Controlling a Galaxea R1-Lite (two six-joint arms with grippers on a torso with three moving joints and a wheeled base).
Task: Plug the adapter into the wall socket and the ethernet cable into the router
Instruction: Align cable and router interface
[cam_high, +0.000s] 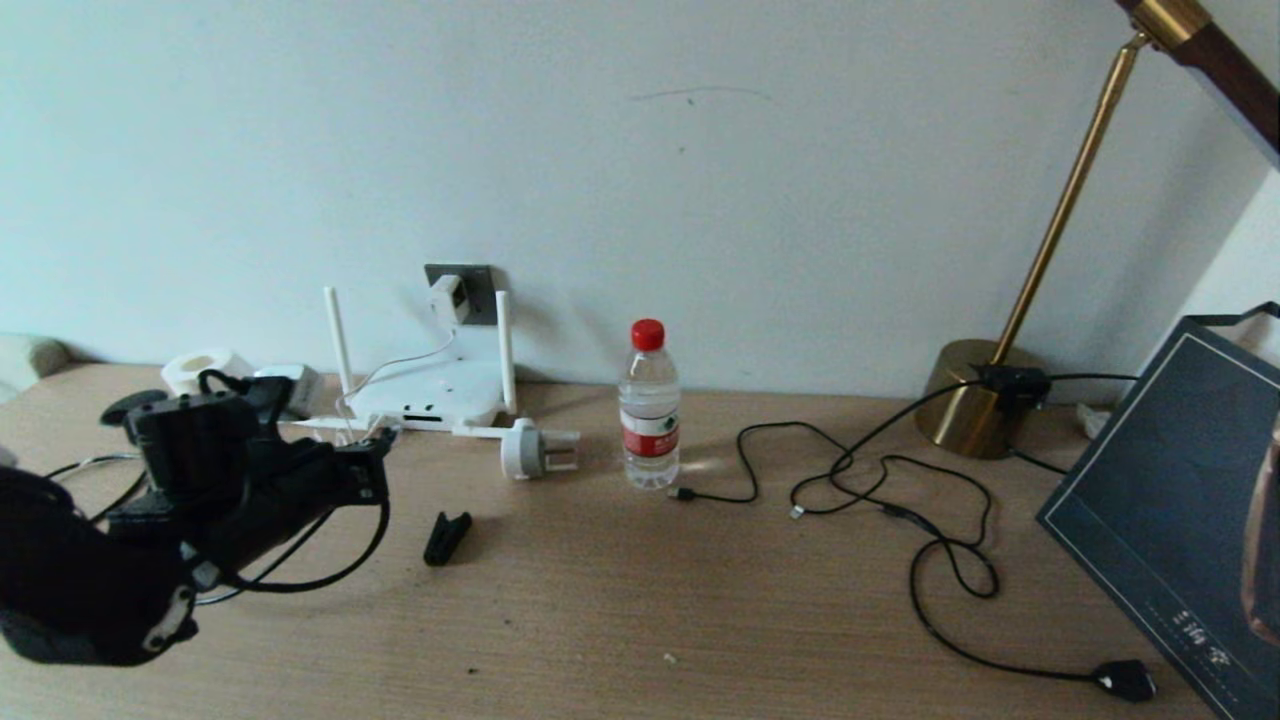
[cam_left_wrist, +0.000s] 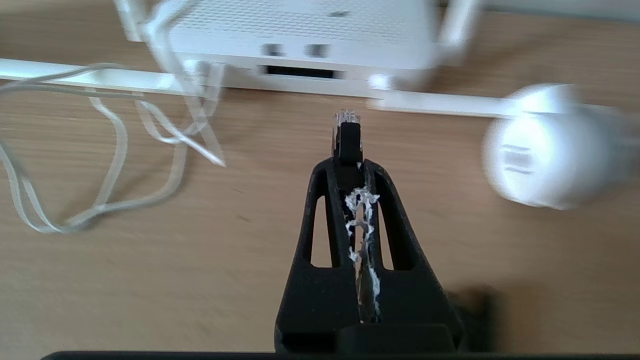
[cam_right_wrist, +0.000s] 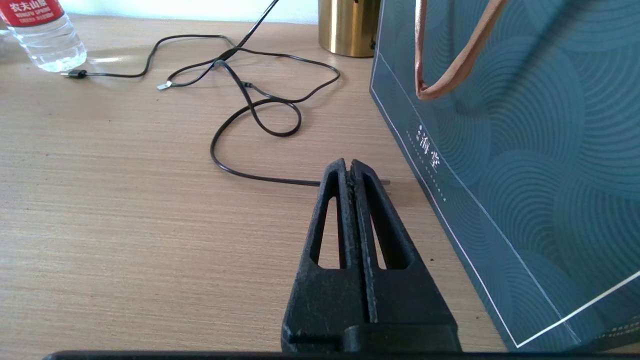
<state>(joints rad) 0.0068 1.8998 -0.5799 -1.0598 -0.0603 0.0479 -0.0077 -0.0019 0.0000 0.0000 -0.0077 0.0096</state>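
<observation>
The white router (cam_high: 430, 395) lies flat against the wall with two upright antennas. Behind it, the white cube adapter (cam_high: 449, 297) sits in the dark grey wall socket (cam_high: 478, 284), and its thin white cord runs down to the router. My left gripper (cam_high: 378, 462) hovers just in front of the router (cam_left_wrist: 300, 35), shut on the ethernet cable's clear-tipped plug (cam_left_wrist: 347, 131). The plug points at the dark slot (cam_left_wrist: 300, 71) in the router's front edge, a short gap away. The black ethernet cable (cam_high: 340, 565) loops below my left gripper (cam_left_wrist: 348, 162). My right gripper (cam_right_wrist: 348, 165) is shut and empty, low over the table.
A round white plug (cam_high: 525, 450) lies right of the router, and a black clip (cam_high: 445, 538) in front. A water bottle (cam_high: 649, 405), loose thin black cables (cam_high: 880, 480) and a brass lamp base (cam_high: 975, 400) stand further right. A dark teal bag (cam_right_wrist: 500, 150) stands beside my right gripper.
</observation>
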